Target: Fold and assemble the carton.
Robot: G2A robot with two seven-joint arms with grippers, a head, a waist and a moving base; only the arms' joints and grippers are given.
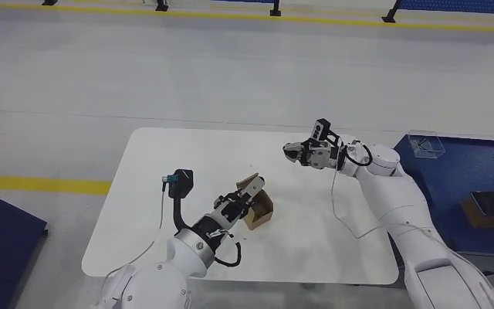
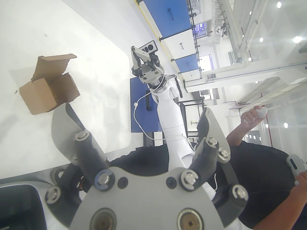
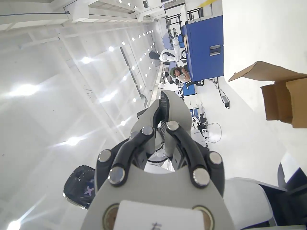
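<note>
We see both arms in glossy white rounded shells, the left arm point(image 1: 166, 282) and right arm point(image 1: 386, 181) alike, with dark seams at the joints. The left gripper point(image 2: 136, 108) and right gripper point(image 3: 164, 96) share pale grey plates studded with silver screws point(image 2: 82, 135), black links, and grey jaws lined with ribbed black pads point(image 3: 163, 101). A thin white cable point(image 2: 137, 118) trails along the right arm; a black cable point(image 1: 230, 259) curls at the left wrist.

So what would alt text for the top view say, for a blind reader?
A small brown carton, flap raised, sits on a white table. The left pincer is open beside it; the right pincer hangs shut, apart.
</note>
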